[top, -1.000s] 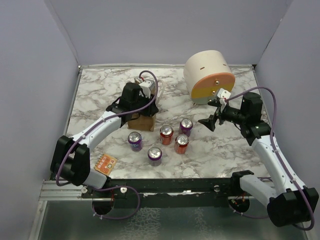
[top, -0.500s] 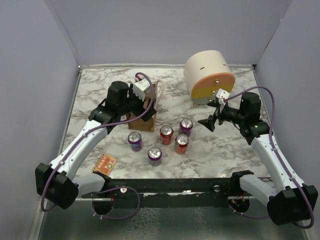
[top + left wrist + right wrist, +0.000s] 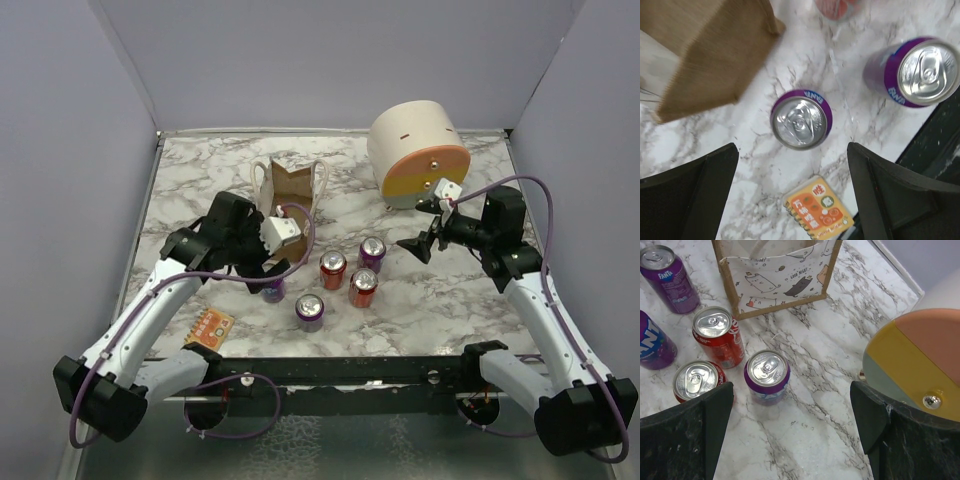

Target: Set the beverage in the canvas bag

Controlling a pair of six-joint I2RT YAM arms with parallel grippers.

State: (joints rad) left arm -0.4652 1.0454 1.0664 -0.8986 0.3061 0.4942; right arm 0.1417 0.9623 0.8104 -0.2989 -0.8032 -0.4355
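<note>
Your left gripper (image 3: 791, 150) hangs with its jaws spread wide and nothing between them yet. A purple Fanta can (image 3: 801, 119) stands upright straight below, just off the near side of the canvas bag (image 3: 715, 55). That can is the obvious beverage to take. In the overhead view the wrist covers most of it.

Expect a rigid, smooth cylinder. The painted wall is probably slick, and since the tab looks unpulled the can is likely full and fairly heavy for its size. Take it across the body, below the top rim, with the pads square to the curve. A hold high on the tapered shoulder would tend to squeeze it out.

The canvas bag (image 3: 290, 185) is the opposite sort of thing: light, soft-sided, standing open with its two cream handles up. Treat it as something that will slide or fold if the can knocks its edge (nothing is steadying it now). Come in over the mouth and lower the can straight down, clear of the handles.

Your right gripper (image 3: 790, 397) is also open and empty, hovering well to the right of the bag. The other cans are grouped on the bag's near-right side. The closest neighbour, a second purple can (image 3: 920, 72), sits farther out from the bag, so mind the outer finger.
</note>
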